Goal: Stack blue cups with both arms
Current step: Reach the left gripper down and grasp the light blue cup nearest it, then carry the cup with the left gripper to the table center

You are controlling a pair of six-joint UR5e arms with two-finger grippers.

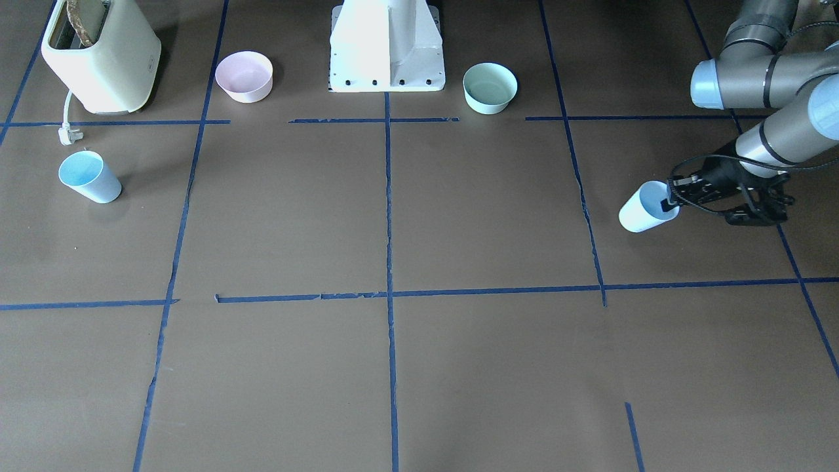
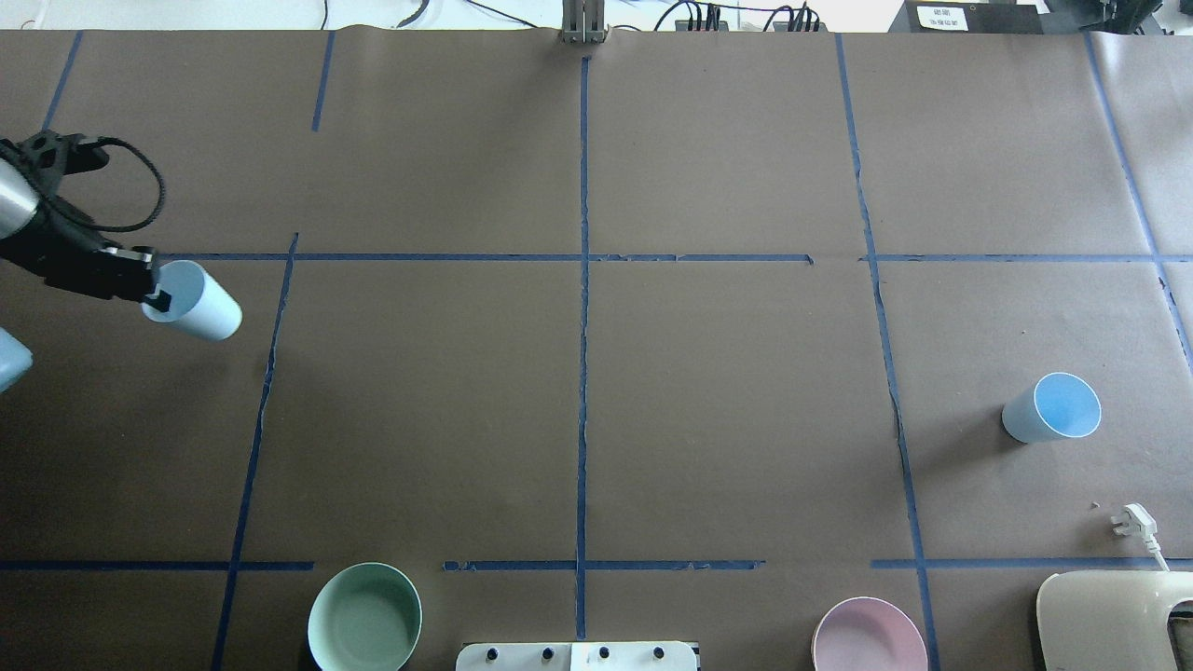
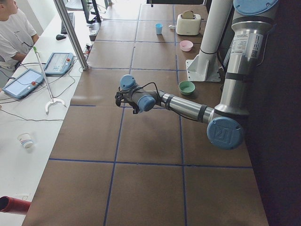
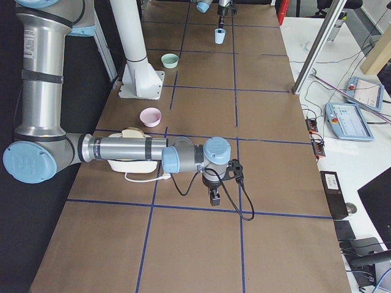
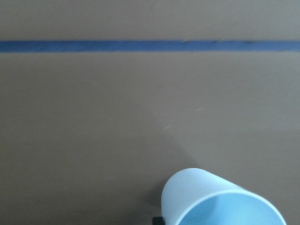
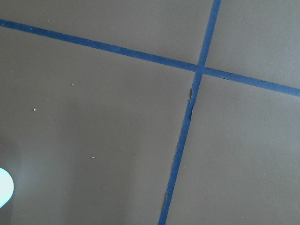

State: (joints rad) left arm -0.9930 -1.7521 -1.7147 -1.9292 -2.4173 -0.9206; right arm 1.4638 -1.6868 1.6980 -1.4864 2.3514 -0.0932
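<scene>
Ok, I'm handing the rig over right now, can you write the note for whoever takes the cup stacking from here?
Left gripper: shut on the rim of the first blue cup, far out on the robot's left. The cup is off the table.
Right gripper: over bare table with nothing seen in it. I cannot tell if it is open or shut.
Second blue cup: upright on the robot's right, near the toaster, untouched.
Done: first cup gripped.
Left: bring the cups together and nest one in the other.

Four fixed exteriors, two wrist close-ups
</scene>
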